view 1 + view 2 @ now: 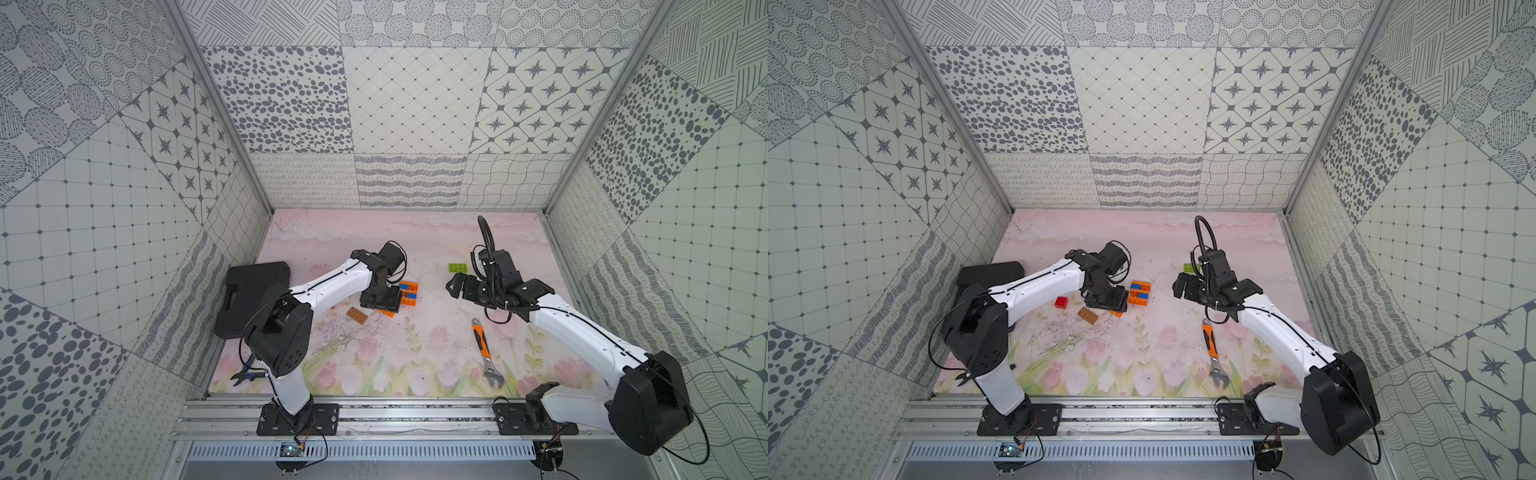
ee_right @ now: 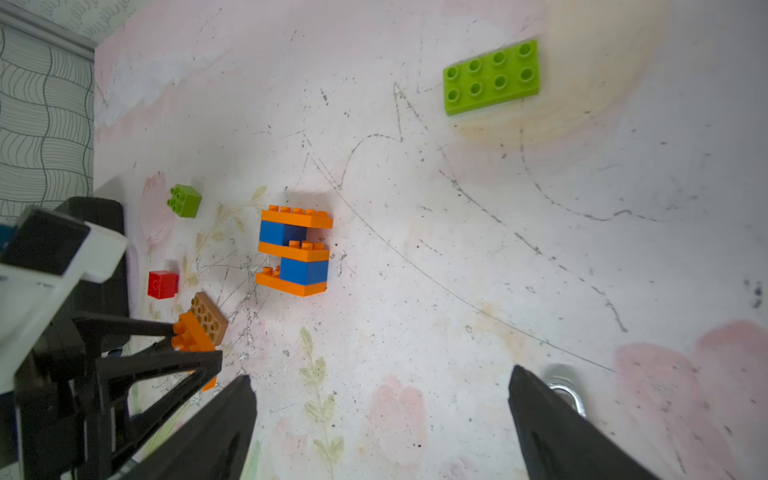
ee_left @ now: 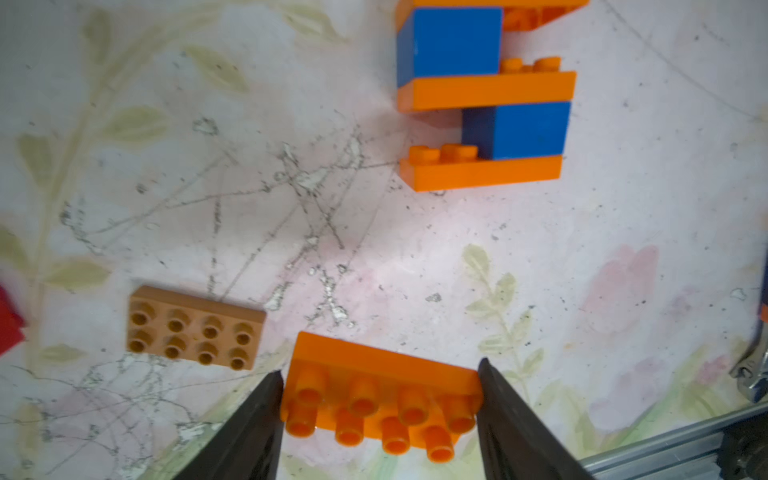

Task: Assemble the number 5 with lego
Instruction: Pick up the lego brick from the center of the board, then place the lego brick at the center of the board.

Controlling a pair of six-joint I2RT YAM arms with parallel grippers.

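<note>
Beside the orange-and-blue lego stack, the left gripper clamps an orange brick by its short ends, tilted above the mat. Near that stack lies a brown brick; a lime green brick lies farther off. Well apart from the stack, the right gripper hangs with jaws spread wide, holding nothing.
</note>
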